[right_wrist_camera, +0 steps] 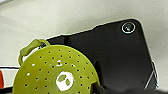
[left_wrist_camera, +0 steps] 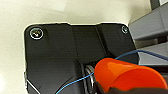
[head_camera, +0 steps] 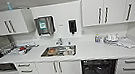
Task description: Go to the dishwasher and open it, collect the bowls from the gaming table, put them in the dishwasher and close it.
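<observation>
We face open dishwasher. Orange bowl at left tool, perforated green bowl at right tool; grip unclear. Light stiff plastic, slippery; pinch rims.

White bench runs along wall. Steel sink set in it, cluttered with dishes; tap behind. Paper towel dispenser and dark soap dispenser on wall above. White upper cabinets with dark bar handles either side. Drawers with bar handles below bench at left, cabinet doors under sink. Dishes left of sink; bottles and stacked items right of it.
</observation>
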`<state>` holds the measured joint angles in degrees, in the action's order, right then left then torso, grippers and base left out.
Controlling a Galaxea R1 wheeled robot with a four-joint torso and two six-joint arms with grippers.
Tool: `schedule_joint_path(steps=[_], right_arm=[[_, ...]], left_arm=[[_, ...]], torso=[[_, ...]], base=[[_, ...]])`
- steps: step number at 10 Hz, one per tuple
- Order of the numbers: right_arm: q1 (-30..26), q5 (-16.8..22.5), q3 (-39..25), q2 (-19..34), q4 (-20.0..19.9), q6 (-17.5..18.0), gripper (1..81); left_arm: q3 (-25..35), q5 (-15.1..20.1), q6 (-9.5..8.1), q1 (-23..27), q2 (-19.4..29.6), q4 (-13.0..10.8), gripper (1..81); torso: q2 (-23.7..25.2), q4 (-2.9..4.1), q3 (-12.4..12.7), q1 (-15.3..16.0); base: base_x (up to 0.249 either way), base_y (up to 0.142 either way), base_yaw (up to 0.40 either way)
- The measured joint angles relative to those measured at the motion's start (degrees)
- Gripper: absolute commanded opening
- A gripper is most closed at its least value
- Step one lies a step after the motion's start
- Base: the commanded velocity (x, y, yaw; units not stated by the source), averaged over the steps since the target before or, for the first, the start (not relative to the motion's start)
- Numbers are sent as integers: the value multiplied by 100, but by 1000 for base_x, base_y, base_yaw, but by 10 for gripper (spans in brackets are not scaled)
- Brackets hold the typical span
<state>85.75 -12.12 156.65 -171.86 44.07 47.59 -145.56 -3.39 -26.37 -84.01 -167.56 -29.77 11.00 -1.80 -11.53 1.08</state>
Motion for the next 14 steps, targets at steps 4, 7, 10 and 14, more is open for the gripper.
schedule_joint_path(steps=[4, 7, 10, 14], right_arm=[[59, 13, 0, -2, 5, -2, 10], [61, 13, 0, -5, 5, 0, 10], [57, 11, 0, -5, 5, -2, 10], [39, 11, 0, -13, 5, 0, 10]], left_arm=[[-1, 39, 0, -50, 11, 0, 10], [0, 39, -1, -48, 9, 0, 10], [-1, 37, -1, -45, 11, 0, 10], [-1, 39, 0, -61, 22, 0, 10]], torso=[[0, 0, 0, 0], [0, 0, 0, 2], [0, 0, 0, 2], [0, 0, 0, 2]], base=[[135, -77, 0], [135, -77, 0], [133, -76, 0], [98, -65, 0]])
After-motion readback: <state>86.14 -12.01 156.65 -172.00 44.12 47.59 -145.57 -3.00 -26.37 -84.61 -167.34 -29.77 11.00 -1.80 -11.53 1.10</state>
